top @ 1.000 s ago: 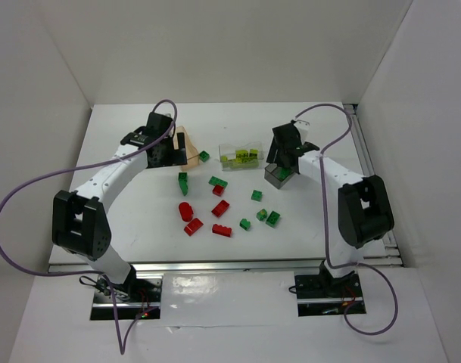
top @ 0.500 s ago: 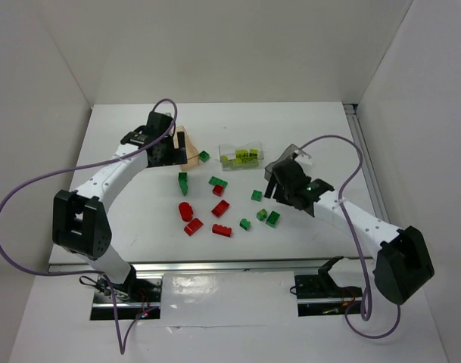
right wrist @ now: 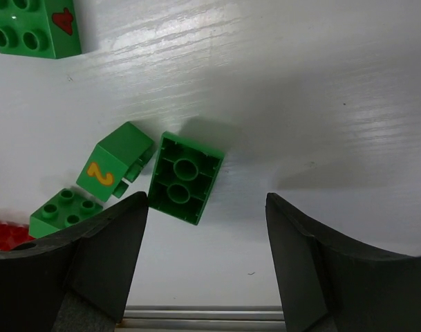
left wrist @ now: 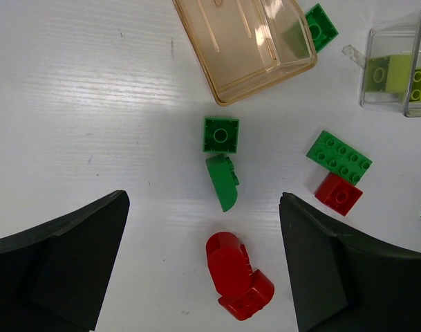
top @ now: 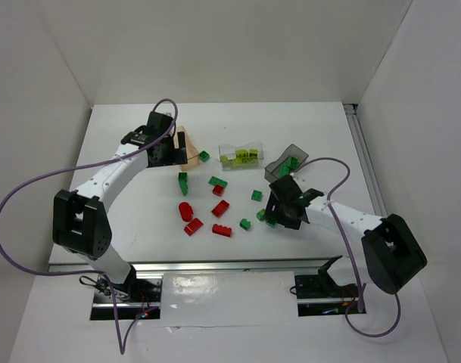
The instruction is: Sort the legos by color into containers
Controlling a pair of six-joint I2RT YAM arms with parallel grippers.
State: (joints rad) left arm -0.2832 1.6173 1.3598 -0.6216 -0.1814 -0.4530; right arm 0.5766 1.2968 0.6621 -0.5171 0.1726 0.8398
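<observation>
Red and green legos lie scattered mid-table. In the left wrist view my left gripper (left wrist: 203, 202) stands open above a rounded red brick (left wrist: 238, 277), with two green bricks (left wrist: 221, 134) and the peach container (left wrist: 251, 41) ahead. From above, the left gripper (top: 179, 150) hovers by the peach container (top: 189, 148). My right gripper (top: 275, 214) is open and low over green bricks. An upside-down green brick (right wrist: 184, 178) lies just ahead of its left finger, nothing between its fingers (right wrist: 99, 263). The dark grey container (top: 279, 166) holds green bricks (top: 292, 161). The clear container (top: 241, 155) holds yellow-green bricks.
A green brick marked with a yellow 2 (right wrist: 113, 169) and a smaller green one (right wrist: 65, 211) sit left of the right gripper. The table's metal front rail (right wrist: 196, 315) is close below it. White walls enclose the table on three sides.
My right arm has left the dark grey container and swung toward the near side, coming down over the green bricks with its jaws a little narrower. The left arm has not moved.
</observation>
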